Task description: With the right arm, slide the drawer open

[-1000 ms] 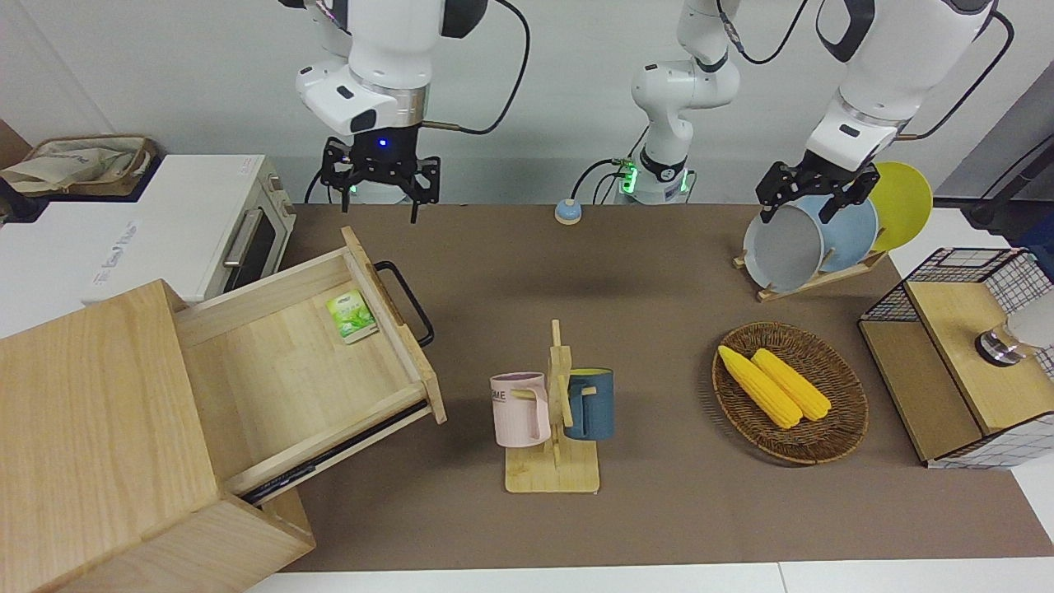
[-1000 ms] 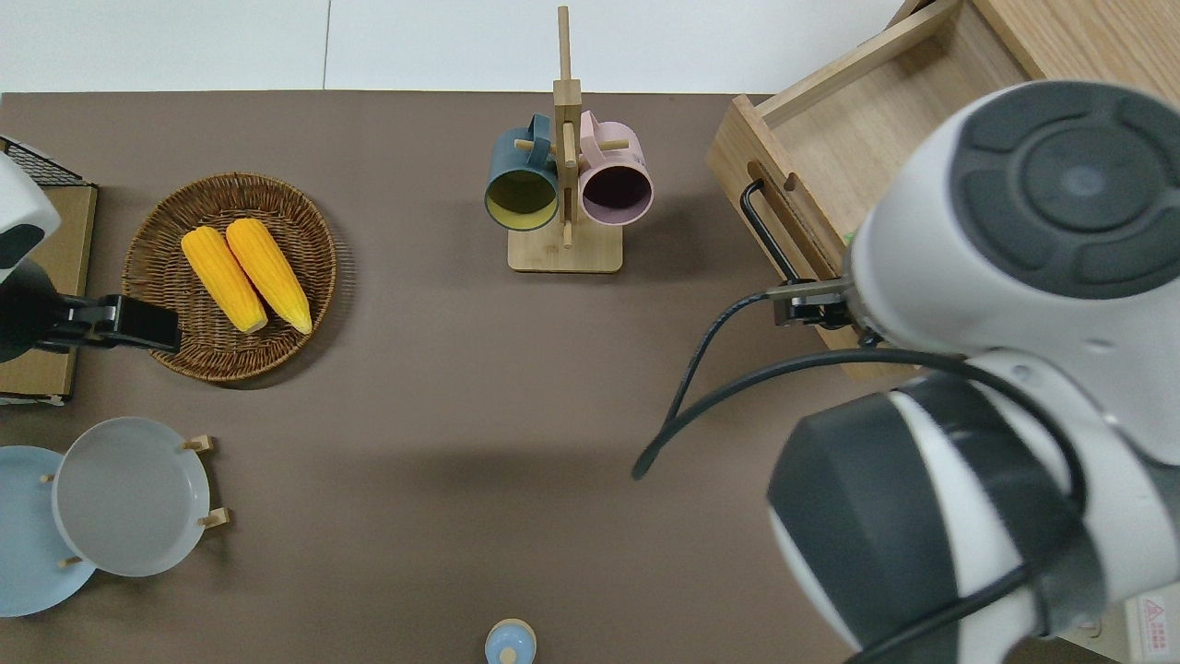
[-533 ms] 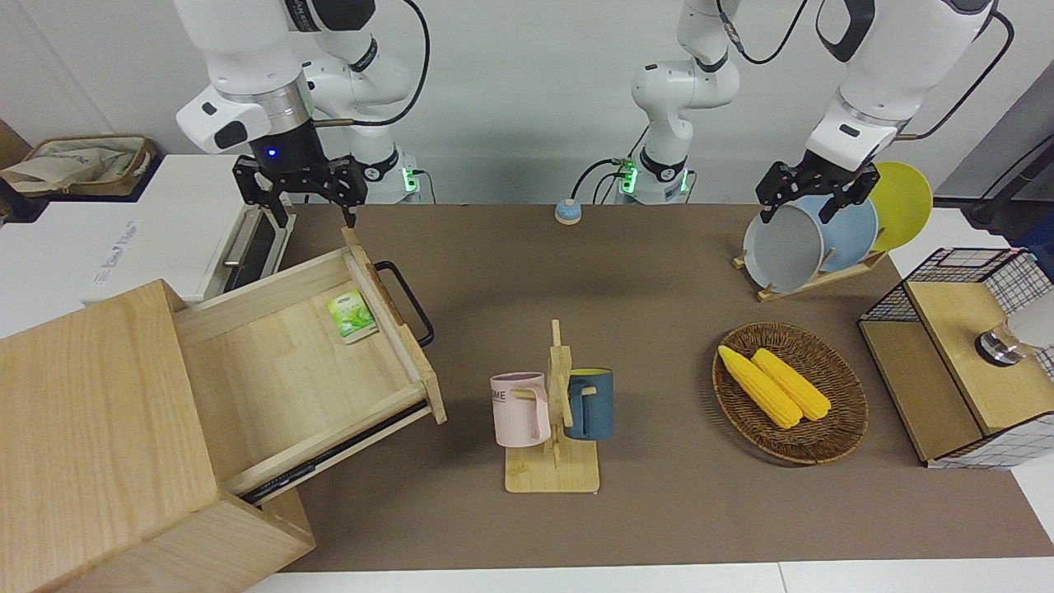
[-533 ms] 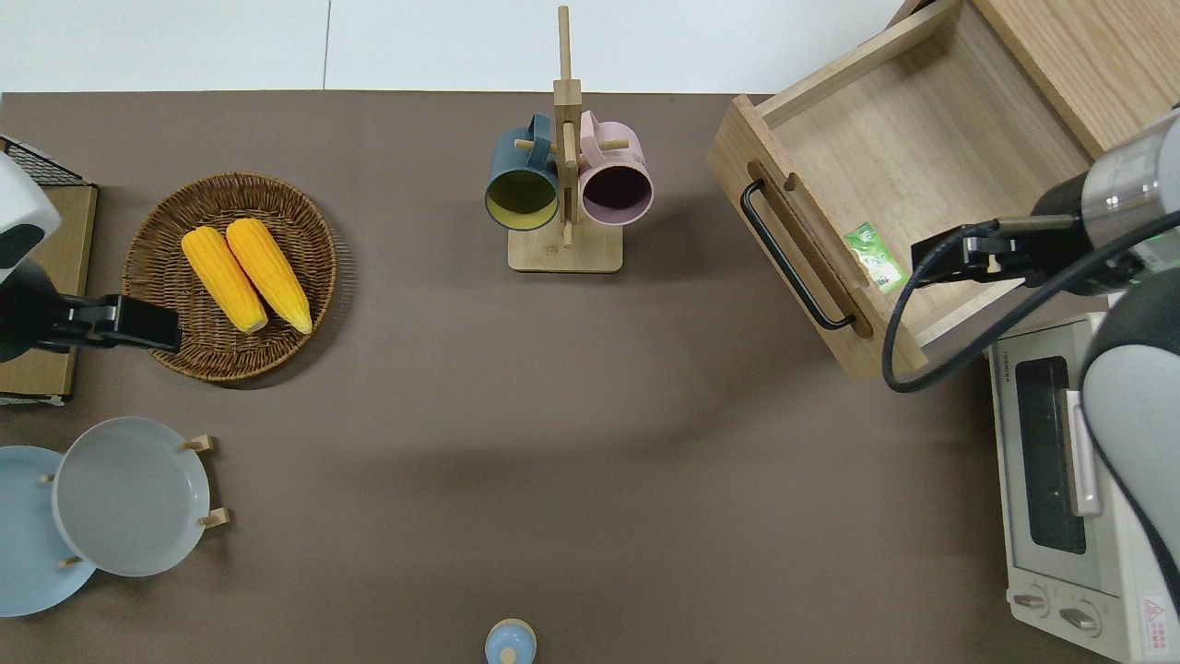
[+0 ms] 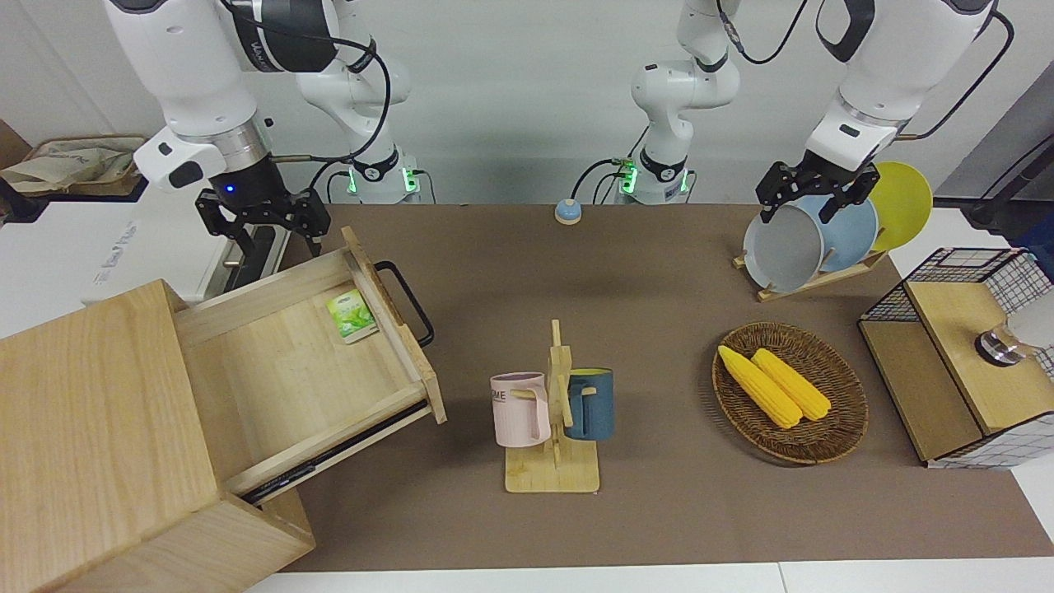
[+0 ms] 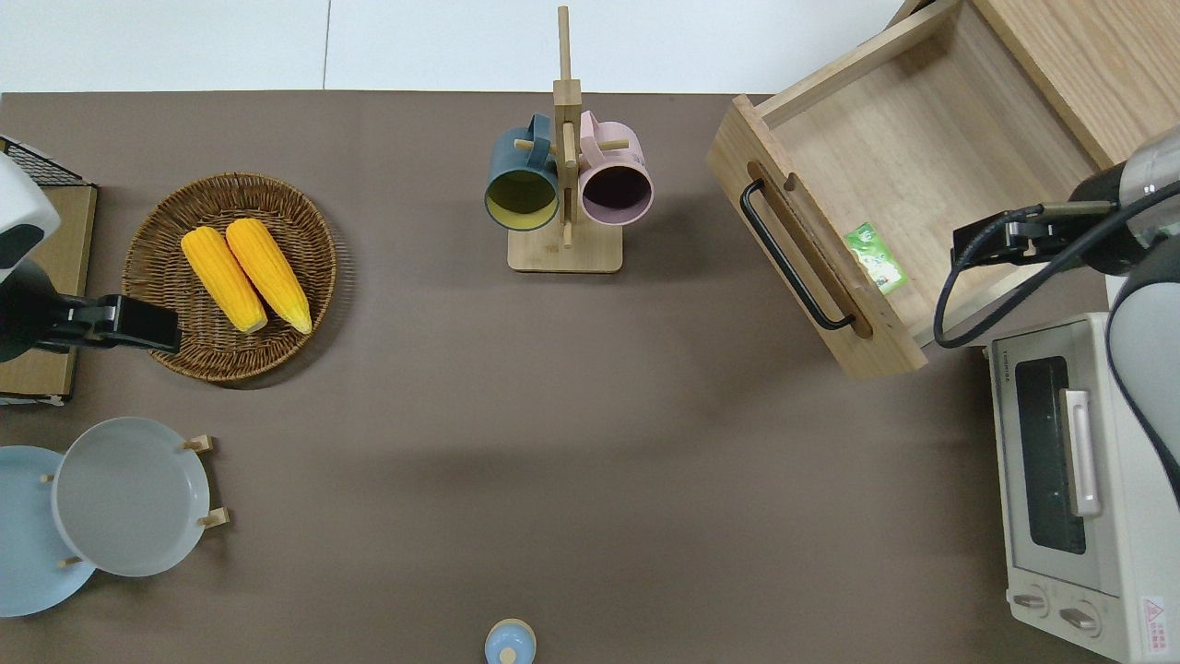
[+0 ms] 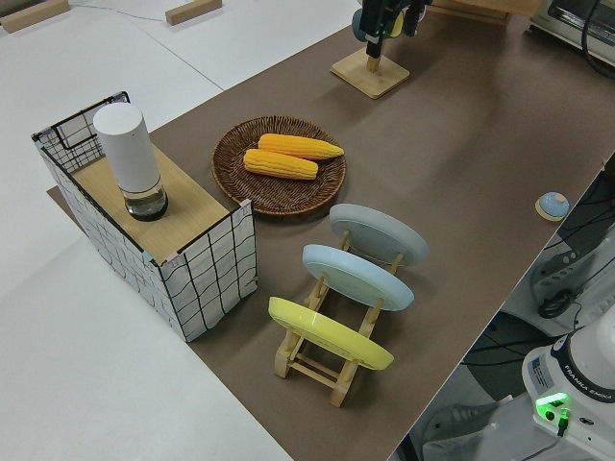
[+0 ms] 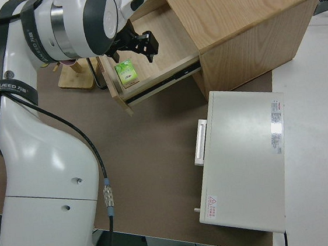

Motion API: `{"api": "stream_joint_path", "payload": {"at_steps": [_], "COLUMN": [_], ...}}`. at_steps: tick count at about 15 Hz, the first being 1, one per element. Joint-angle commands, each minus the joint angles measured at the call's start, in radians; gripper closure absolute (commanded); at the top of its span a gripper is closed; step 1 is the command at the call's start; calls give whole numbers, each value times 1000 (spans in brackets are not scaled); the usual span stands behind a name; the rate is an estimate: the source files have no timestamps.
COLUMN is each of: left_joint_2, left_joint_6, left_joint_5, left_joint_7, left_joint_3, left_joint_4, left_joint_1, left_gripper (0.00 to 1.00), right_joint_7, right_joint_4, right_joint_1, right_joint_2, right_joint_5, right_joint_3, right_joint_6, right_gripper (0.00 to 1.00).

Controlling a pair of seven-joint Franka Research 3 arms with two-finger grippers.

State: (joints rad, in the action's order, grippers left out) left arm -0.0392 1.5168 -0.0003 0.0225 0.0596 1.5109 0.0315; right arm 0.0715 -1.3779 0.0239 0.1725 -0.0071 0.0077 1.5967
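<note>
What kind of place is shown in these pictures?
Probably a robotics lab staged as a kitchen: two arms stand at a table with a toaster oven, a plate rack, a mug stand and an open drawer.

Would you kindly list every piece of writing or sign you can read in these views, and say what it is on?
"ME": on the pink mug; the peg hides the rest.
"FRANKA", then a word too small to read: on an arm base.
Too small to read: the printing and the red warning-triangle sticker on the toaster oven, and the print on the green packet in the drawer.
</note>
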Motion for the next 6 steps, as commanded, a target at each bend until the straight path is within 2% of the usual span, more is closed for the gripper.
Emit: {"api": "stream_joint_path", "payload": {"at_steps": [1,6], "left_joint_2": [-11,-11], "left_joint_6": [-20,-20], "left_joint_5": [17,17], "left_joint_7": [10,10], "left_joint_3": [6,6], "left_joint_4": [-26,-26], "left_joint_1": [4,4], "left_gripper": [7,7], "right_joint_7": [-24,-27], "right_joint_4": [-20,-18], "right_joint_1": [-30,-27], "right_joint_2": [-8,-8], "right_joint_5": [41,27], "right_joint_3": [11,9], "right_joint_6": [23,19], "right_gripper": [15,15]}}
